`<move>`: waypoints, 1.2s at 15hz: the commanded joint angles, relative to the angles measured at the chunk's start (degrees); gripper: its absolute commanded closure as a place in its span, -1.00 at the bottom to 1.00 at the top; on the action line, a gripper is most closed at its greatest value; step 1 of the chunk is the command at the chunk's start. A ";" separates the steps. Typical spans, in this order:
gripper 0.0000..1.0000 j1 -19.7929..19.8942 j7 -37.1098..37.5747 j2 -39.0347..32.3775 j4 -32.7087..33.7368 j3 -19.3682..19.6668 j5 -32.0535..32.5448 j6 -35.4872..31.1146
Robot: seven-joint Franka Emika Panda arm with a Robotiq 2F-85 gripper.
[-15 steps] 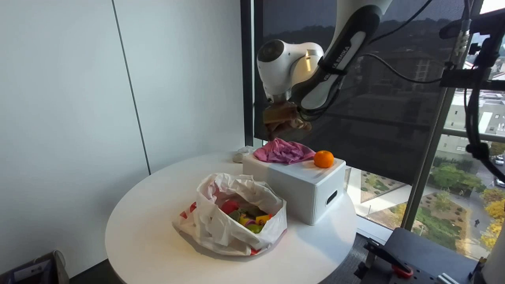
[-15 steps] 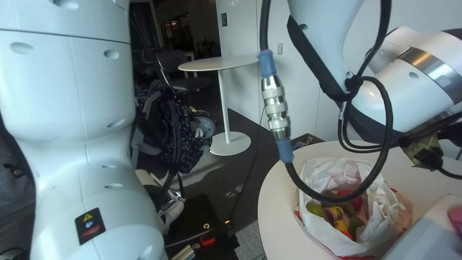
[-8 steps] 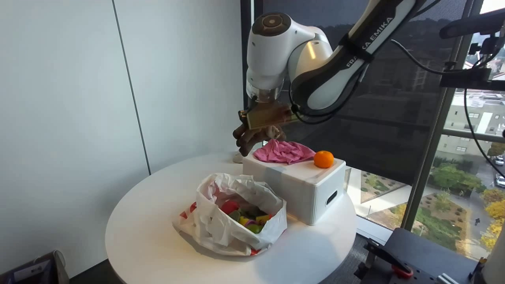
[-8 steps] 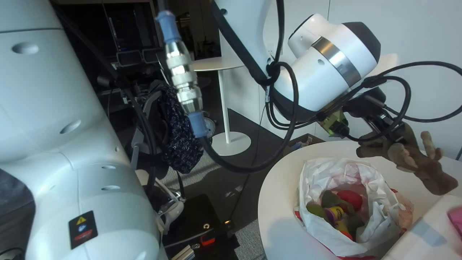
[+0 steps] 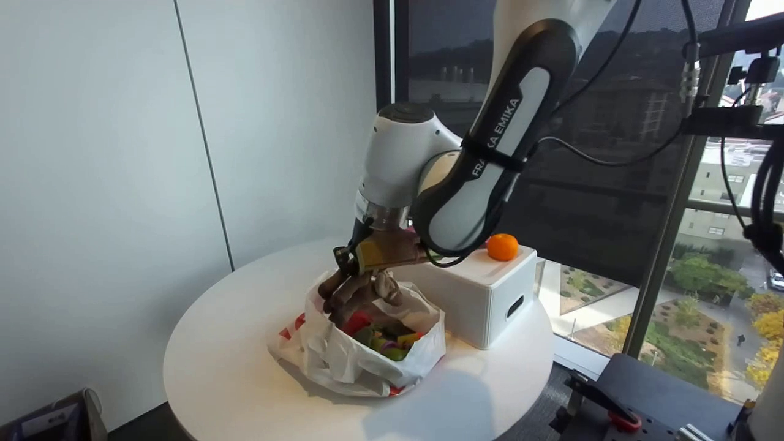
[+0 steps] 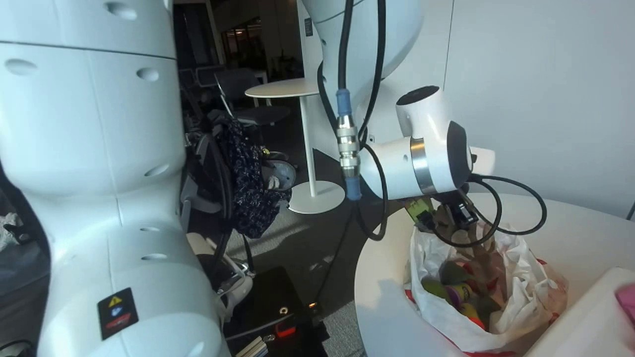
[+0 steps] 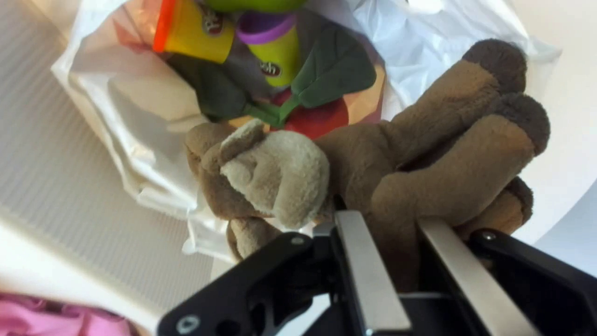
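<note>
Wrist view shows the black two-finger gripper (image 7: 386, 223) clamped down narrow on a long-legged brown plush animal (image 7: 359, 163), the flat metal fingers (image 7: 368, 270) pinching a bunched-up bit, maybe the base of a limb. In both exterior views the toy hangs at the mouth of a crumpled white plastic bag (image 5: 352, 367) on a round white table (image 5: 239, 343), with its lower end looking dipped past the rim. Can't tell if it touches the stuff in there, like the yellow tub with an orange lid (image 7: 198, 30), the yellow tub with a purple lid (image 7: 280, 60) or the dark green leaves (image 7: 336, 67). Right next to the bag sits a boxy white container (image 5: 459, 306) with a round orange fruit (image 5: 502, 247) and a crumpled pink cloth (image 6: 626, 302) on top. Handling-wise, I'd guess the plush is really light, squishy, fuzzy enough not to slip and pretty much unbreakable. Only annoyance is floppiness: pinch a limb and the rest probably swings. Personally I'd grab the thick middle of the body, since a foot or an ear would likely let it sag.
</note>
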State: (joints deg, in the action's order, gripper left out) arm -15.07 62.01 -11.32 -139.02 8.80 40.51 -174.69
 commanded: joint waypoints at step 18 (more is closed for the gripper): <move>0.82 12.59 -40.03 -9.76 10.46 -9.27 -43.47 13.98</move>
State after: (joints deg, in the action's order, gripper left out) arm 1.32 22.65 -19.26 -130.62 -2.95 -3.08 -163.59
